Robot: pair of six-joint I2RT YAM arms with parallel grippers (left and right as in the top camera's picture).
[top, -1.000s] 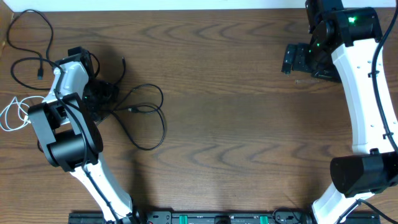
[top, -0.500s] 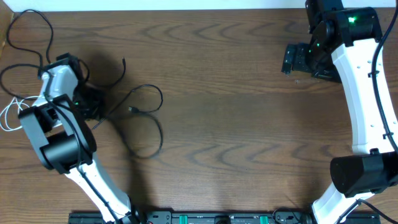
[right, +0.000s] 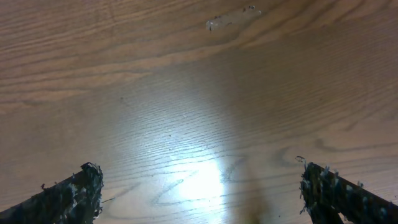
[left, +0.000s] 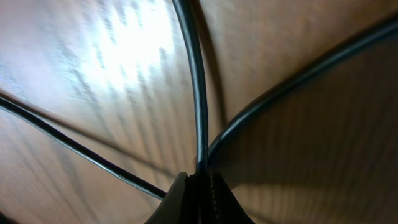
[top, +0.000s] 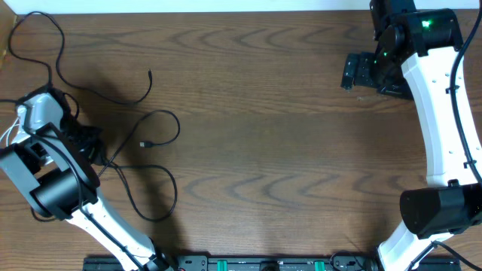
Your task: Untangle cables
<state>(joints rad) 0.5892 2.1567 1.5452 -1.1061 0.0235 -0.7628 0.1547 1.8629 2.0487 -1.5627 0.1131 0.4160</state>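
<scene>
Several thin black cables lie looped on the left half of the wooden table. One runs from the far left corner to a plug end. Another ends in a small plug, and a third loop sags toward the front. My left gripper sits at the far left, where the cables meet. In the left wrist view its jaws are pressed together on one black cable, with two more strands fanning out beside it. My right gripper hovers at the far right, open and empty.
The right arm stands along the right side. The left arm's base link leans over the table's front left part. A small pale scuff marks the wood ahead of the right gripper.
My left gripper has shut on a black cable and moved left and toward the front, dragging the loops and plug with it. The right arm has not moved.
</scene>
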